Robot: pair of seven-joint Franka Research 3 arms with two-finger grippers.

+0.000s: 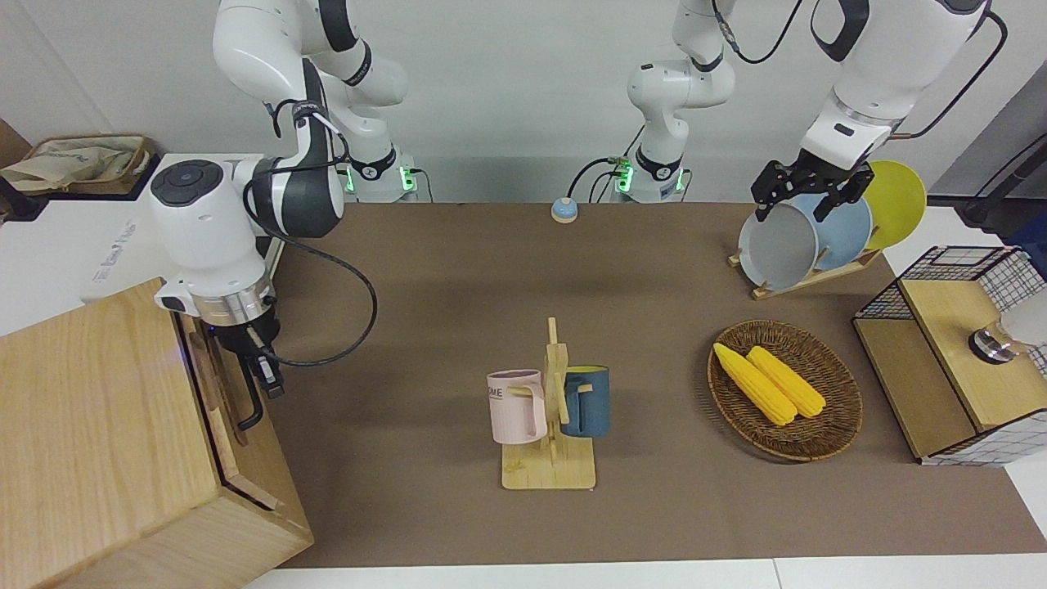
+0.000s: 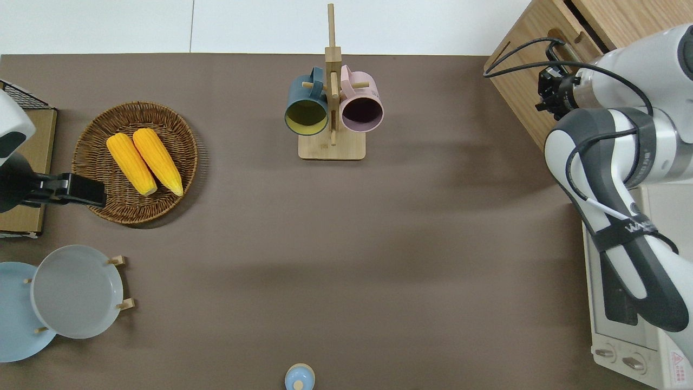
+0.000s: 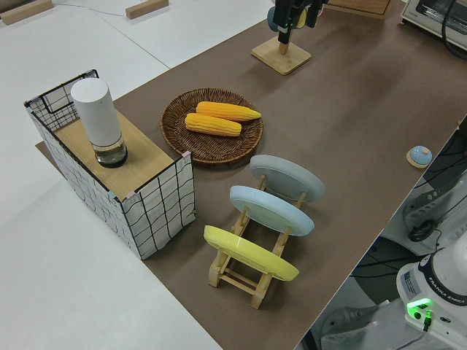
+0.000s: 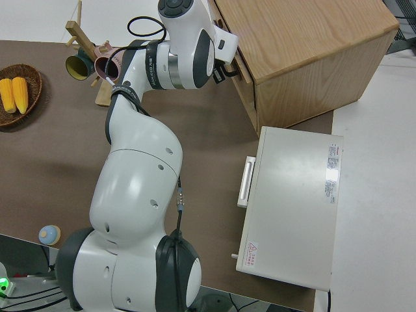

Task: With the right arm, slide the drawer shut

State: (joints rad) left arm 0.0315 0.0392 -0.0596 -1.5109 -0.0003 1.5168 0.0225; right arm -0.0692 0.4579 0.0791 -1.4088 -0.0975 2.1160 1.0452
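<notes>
Right tool (image 1: 263, 372) at the black handle (image 1: 250, 402) of the stiff wooden drawer (image 1: 214, 391), counter's corner; fingers shut. Push its flat front.

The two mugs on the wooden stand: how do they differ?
The pink mug is pale with lettering on its side; the blue mug is dark and plain there. The pink mug hangs toward the right arm's end of the table, the blue mug toward the left arm's. Both hang by their handles on the wooden stand.
</notes>
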